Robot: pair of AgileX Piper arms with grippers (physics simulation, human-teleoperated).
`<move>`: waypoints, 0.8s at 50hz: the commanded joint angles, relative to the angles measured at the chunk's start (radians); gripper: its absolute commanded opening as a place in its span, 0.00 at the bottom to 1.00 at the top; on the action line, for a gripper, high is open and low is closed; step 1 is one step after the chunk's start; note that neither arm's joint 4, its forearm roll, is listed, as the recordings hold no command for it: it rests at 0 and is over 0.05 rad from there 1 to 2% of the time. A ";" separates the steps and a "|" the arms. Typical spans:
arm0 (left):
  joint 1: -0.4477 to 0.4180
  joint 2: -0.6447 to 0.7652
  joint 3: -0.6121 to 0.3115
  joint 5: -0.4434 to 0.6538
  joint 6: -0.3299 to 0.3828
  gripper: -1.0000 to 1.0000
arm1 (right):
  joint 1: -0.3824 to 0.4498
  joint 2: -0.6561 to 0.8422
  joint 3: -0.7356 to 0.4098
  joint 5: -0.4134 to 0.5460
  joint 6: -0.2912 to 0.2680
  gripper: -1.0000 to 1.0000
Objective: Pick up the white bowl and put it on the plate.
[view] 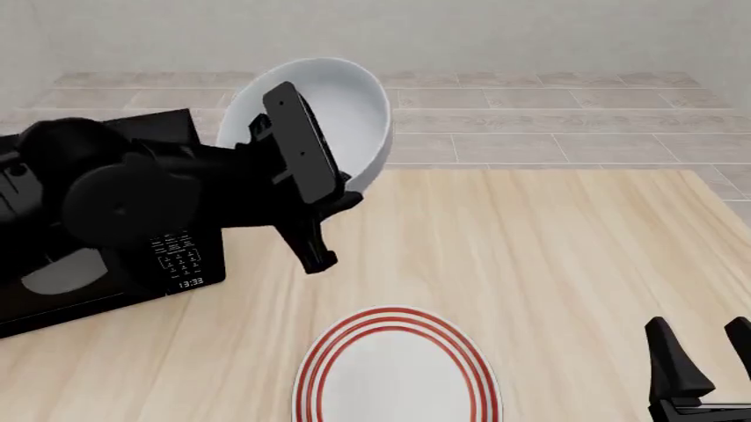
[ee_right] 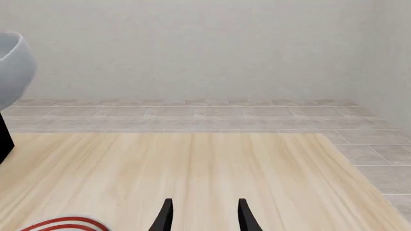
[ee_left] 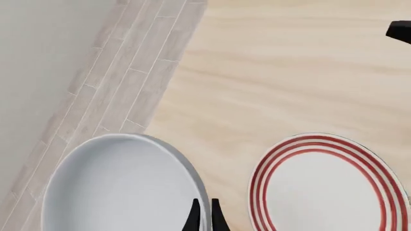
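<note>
left end effector (ee_left: 204, 219) | pinching white bowl (ee_left: 122, 187) rim | right end effector (ee_right: 203, 214) parted

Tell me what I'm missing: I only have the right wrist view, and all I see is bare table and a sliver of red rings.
Observer: The left gripper is shut on the white bowl's rim, holding it tilted above the table.
Operator: Give me the plate's position.
Observer: The plate lies flat at the table's near edge, nearer than the bowl.
Operator: Report my own fingers.
Observer: The right gripper is open, right of the plate, holding nothing.
</note>
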 commanded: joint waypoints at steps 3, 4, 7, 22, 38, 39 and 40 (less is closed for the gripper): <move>-0.096 -0.021 0.044 -0.024 -0.022 0.00 | 0.000 -0.003 0.002 0.000 0.000 1.00; -0.096 -0.021 0.044 -0.024 -0.022 0.00 | 0.000 -0.003 0.002 0.000 0.000 1.00; -0.133 -0.028 0.063 -0.019 -0.035 0.00 | 0.000 -0.003 0.002 0.000 0.000 1.00; -0.212 -0.045 0.144 -0.039 -0.042 0.00 | 0.000 -0.003 0.002 0.000 0.000 1.00; -0.238 -0.058 0.203 -0.057 -0.047 0.00 | 0.000 -0.003 0.002 0.000 0.000 1.00; -0.240 -0.059 0.202 -0.054 -0.049 0.00 | 0.000 -0.003 0.002 0.000 0.000 1.00; -0.242 -0.061 0.205 -0.055 -0.049 0.00 | 0.000 -0.003 0.002 0.000 0.000 1.00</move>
